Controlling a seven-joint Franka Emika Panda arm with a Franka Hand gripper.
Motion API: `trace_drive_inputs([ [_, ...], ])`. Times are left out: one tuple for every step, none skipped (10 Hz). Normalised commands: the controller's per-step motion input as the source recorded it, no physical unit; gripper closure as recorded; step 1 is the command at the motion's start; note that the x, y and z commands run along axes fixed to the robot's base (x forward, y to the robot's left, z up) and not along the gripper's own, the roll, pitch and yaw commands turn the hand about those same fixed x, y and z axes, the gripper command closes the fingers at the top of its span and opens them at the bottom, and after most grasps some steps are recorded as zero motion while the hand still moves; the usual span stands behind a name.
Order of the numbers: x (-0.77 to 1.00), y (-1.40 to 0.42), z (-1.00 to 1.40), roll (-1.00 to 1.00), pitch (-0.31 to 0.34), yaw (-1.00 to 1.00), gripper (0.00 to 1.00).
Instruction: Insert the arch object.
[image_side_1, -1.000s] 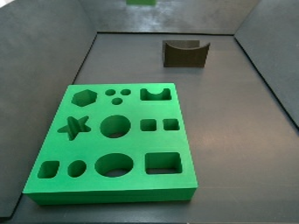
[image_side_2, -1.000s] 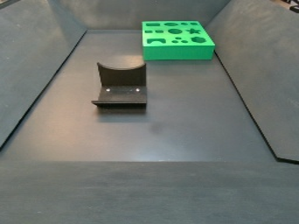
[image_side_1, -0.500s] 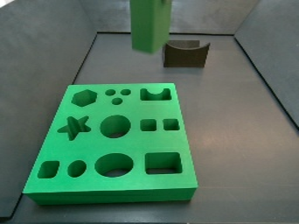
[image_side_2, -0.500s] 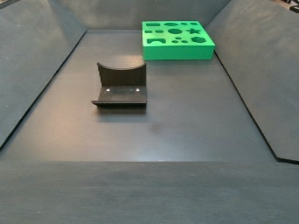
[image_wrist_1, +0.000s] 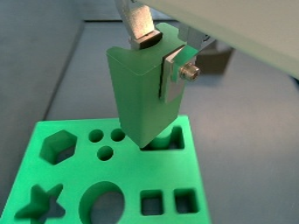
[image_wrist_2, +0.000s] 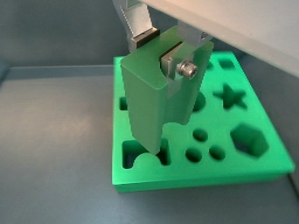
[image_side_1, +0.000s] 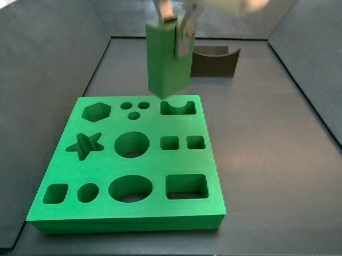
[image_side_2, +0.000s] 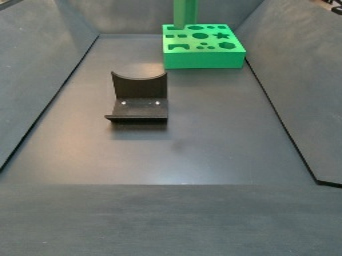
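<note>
My gripper (image_wrist_1: 158, 54) is shut on the arch object (image_wrist_1: 142, 94), a tall bright-green block held upright; both wrist views show it (image_wrist_2: 155, 96). Its lower end hangs just above the arch-shaped hole (image_side_1: 178, 106) at the far edge of the green holed board (image_side_1: 80, 190). In a side view the block (image_side_1: 164, 58) stands over that hole with my gripper (image_side_1: 171, 14) at its top. In a side view the block (image_side_2: 182, 14) rises above the board (image_side_2: 203, 55) at the far end of the bin. Whether the lower end is inside the hole I cannot tell.
A dark grey-brown block with a curved notch (image_side_1: 211, 61) sits behind the board. The dark fixture (image_side_2: 136, 97) stands on the floor mid-bin. Grey bin walls (image_side_2: 47, 70) slope up on both sides. The board also has star, hexagon, round and square holes.
The arch object has come down from the upper edge of the side view to just above the board's arch-shaped hole, and my gripper has come into view with it.
</note>
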Motion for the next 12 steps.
trace_drive_inputs([
  [0.00, 0.13, -0.77, 0.01, 0.087, -0.90, 1.00],
  [0.00, 0.13, -0.40, 0.00, 0.090, -0.89, 1.00],
  [0.00, 0.05, 0.00, 0.00, 0.104, -0.89, 1.00],
  [0.01, 0.04, 0.21, -0.02, 0.116, -0.83, 1.00],
  [0.10, 0.04, 0.23, -0.03, 0.080, -0.81, 1.00],
  [0.04, 0.07, 0.03, 0.00, 0.043, -0.87, 1.00],
  [0.05, 0.00, 0.00, -0.02, 0.011, -0.93, 1.00],
  [0.09, 0.00, -0.01, -0.12, 0.001, -0.94, 1.00],
  [0.17, 0.00, -0.04, -0.15, 0.001, -0.87, 1.00],
  [0.14, 0.00, -0.10, -0.16, 0.000, -0.59, 1.00],
  [0.07, 0.00, -0.24, -0.02, 0.000, -0.09, 1.00],
  [0.06, 0.00, -0.31, -0.01, -0.020, -0.05, 1.00],
])
